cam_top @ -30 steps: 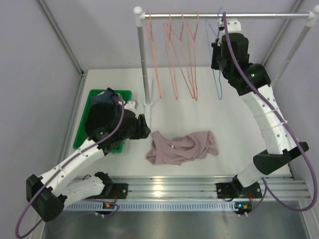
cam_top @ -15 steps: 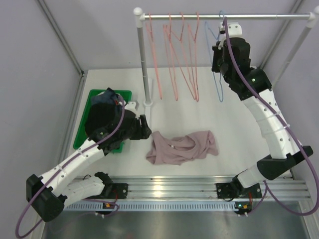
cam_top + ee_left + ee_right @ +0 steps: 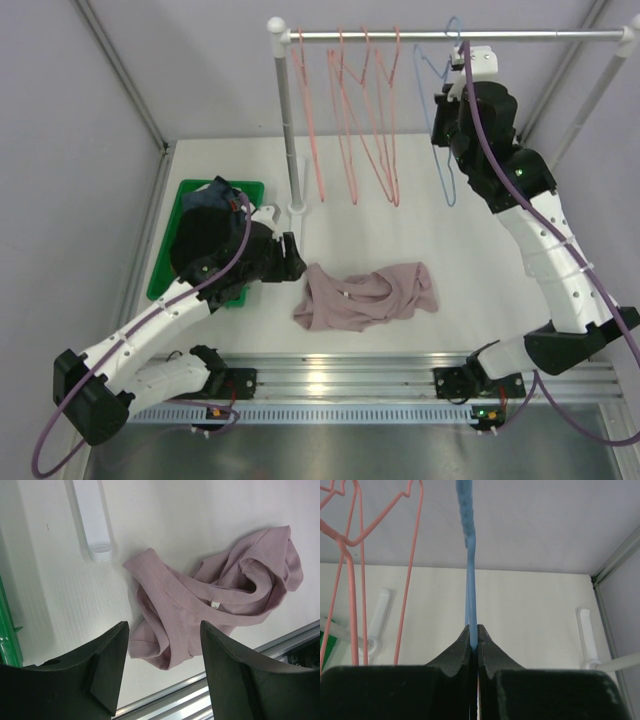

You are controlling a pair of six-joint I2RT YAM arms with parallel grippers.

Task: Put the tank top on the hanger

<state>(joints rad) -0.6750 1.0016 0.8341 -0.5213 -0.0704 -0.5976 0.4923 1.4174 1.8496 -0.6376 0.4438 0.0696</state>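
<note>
notes tank top (image 3: 210, 600) bunched on the surface (image 3: 480, 250) just ahead of spread left jaws, long axis running off to their right, and right jaws pinching hanger (image 3: 469, 580) wire up by the rail (image 3: 520, 33), well apart.

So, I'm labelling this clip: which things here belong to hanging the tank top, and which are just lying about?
Job: tank top; blue hanger, pinched by right end effector; left end effector, open, near the top.
Lying about: pink hangers; green bin; dark clothes in it.
</note>
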